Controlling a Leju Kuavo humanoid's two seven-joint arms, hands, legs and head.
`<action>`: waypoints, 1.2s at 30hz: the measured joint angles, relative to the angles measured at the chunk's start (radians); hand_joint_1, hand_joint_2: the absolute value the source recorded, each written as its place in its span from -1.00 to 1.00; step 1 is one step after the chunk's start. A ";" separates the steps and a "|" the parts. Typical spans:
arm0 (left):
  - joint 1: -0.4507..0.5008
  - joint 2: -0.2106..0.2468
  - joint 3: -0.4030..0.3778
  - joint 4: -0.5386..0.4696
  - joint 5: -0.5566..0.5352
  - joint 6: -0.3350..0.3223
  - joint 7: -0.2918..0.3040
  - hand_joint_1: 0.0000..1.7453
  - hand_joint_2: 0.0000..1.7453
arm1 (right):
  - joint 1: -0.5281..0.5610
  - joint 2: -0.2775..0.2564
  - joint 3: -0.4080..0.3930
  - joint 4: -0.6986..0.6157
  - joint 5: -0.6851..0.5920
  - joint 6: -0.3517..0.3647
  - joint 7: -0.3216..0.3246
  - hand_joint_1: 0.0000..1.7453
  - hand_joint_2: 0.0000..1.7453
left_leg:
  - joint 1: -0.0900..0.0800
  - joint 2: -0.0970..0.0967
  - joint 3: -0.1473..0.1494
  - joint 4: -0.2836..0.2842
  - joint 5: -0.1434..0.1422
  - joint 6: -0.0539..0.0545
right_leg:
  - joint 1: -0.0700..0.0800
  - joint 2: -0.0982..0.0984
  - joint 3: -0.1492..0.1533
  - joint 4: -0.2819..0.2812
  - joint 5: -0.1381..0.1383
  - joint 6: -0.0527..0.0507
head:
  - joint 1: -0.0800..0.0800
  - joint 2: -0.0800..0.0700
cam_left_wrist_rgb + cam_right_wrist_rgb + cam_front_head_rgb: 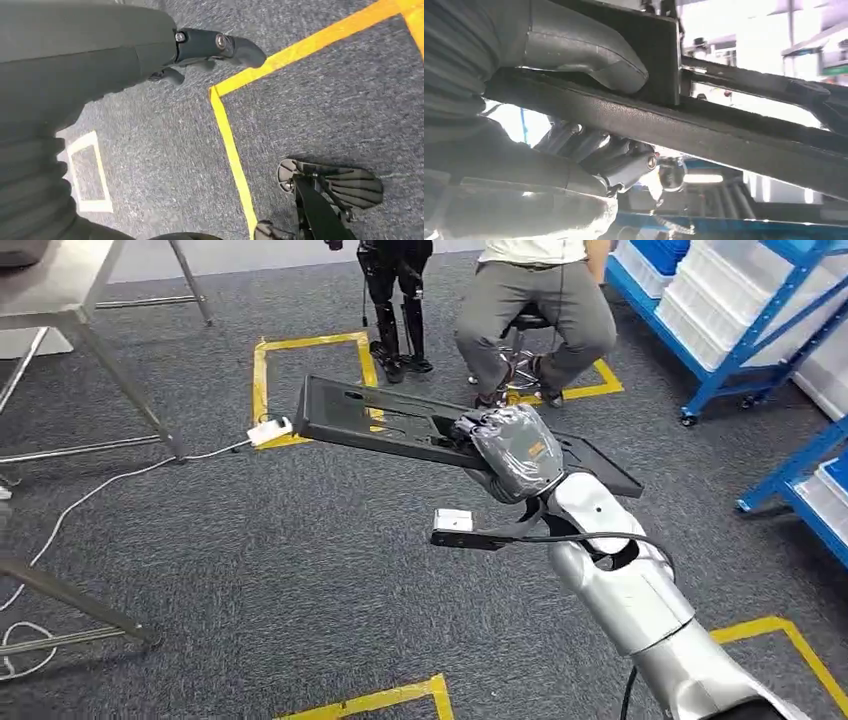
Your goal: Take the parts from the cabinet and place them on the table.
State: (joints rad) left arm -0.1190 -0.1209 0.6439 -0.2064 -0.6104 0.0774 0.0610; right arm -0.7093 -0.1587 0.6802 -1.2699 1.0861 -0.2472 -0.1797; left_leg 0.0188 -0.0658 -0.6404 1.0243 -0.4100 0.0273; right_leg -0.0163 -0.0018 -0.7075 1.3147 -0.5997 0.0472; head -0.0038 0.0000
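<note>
— Up top, from the head view: saw one black part (400,423), flat and long, clamped in the right hand (512,450) near its middle. Ran crosswise ahead of the body, long axis stretching left and slightly away.
— And the table?
— Stood at the upper left, metal table (60,285), well apart from the part and off toward its left end. Counted one part, one table edge, one seated person (535,310), blue shelving (740,330) on the right.
— Left wrist view?
— Showed the left hand (210,50) hanging over carpet and yellow tape (230,140), fingers loosely curled, holding nothing.
— Right wrist view?
— Showed thumb (584,47) pressed on one face of the part, fingers (624,162) on the other. Judged the right arm the only one placed to deliver.
</note>
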 joint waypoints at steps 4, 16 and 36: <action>0.002 0.000 0.000 0.000 -0.002 0.000 0.000 -1.00 1.00 | -0.004 -0.002 -0.001 0.001 -0.001 0.000 0.000 1.00 1.00 | -0.012 -0.055 -0.002 0.004 0.000 -0.006 | 0.004 0.075 0.111 -0.281 0.127 -0.001 | -0.001 0.000; 0.018 0.002 0.000 0.000 -0.002 0.003 0.000 -1.00 1.00 | -0.008 0.013 0.018 0.006 -0.004 0.000 0.000 1.00 1.00 | 0.001 0.067 -0.120 0.225 -0.084 -0.044 | 0.015 -0.061 0.132 -0.295 0.131 -0.075 | -0.014 0.000; 0.016 0.005 0.002 0.000 -0.002 0.004 0.001 -1.00 1.00 | -0.006 0.017 0.025 0.014 0.000 0.001 0.000 1.00 1.00 | -0.002 -0.065 -0.009 -0.006 0.017 -0.024 | -0.025 0.055 0.130 -0.275 0.117 -0.003 | 0.000 0.000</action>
State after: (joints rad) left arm -0.1026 -0.1160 0.6455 -0.2060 -0.6119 0.0816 0.0618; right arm -0.7154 -0.1419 0.7050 -1.2562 1.0861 -0.2464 -0.1797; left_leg 0.0171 -0.1305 -0.6490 1.0178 -0.3931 0.0032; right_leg -0.0418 0.0529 -0.5772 1.0396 -0.4829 0.0447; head -0.0035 -0.0004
